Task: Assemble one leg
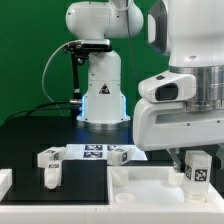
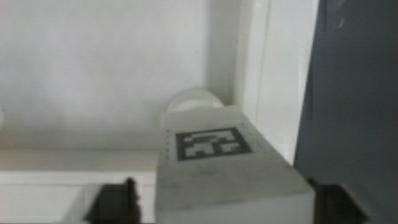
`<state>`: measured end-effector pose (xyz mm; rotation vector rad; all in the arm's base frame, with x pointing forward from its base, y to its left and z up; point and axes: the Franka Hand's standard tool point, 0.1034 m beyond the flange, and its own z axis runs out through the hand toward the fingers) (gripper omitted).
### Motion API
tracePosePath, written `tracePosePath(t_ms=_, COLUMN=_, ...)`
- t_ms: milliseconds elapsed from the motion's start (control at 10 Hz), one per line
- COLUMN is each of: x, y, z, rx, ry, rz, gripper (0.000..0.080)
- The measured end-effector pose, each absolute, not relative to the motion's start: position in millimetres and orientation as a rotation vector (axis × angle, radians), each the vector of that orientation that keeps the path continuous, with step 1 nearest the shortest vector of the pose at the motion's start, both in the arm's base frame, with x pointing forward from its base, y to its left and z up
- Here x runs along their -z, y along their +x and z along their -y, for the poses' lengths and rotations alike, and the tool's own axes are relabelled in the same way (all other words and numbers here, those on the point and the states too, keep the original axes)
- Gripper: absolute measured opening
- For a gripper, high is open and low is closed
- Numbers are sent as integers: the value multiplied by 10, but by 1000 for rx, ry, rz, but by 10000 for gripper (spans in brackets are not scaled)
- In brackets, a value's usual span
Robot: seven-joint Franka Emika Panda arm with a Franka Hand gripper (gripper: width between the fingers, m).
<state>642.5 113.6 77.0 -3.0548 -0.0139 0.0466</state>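
Note:
My gripper is closing on a white leg with a marker tag on its side, upright at the exterior view's right. The leg's lower end is down over the large white tray-shaped panel, near its corner. In the wrist view the leg fills the space between my two dark fingers, tag facing the camera, and its rounded tip sits by the panel's raised rim. I cannot tell whether the tip touches the panel floor.
Three more legs lie on the black table, two at the exterior view's left and one by the marker board. Another white part is at the left edge. The robot base stands behind.

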Motion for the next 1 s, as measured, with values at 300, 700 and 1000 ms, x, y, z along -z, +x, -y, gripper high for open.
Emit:
tracePosePath(t_ms=300, x=-768, y=6426, z=-1127, rx=-61, ry=-3044, rz=-314, gripper=287)
tracePosePath(t_ms=700, x=-747, y=6436, z=-1123, rx=-35, ry=-2761, rz=-1317, gripper=287)
tracePosePath(t_ms=1000, x=-749, y=6417, z=-1170, rx=-47, ry=-2472, rz=-1761, gripper=287)
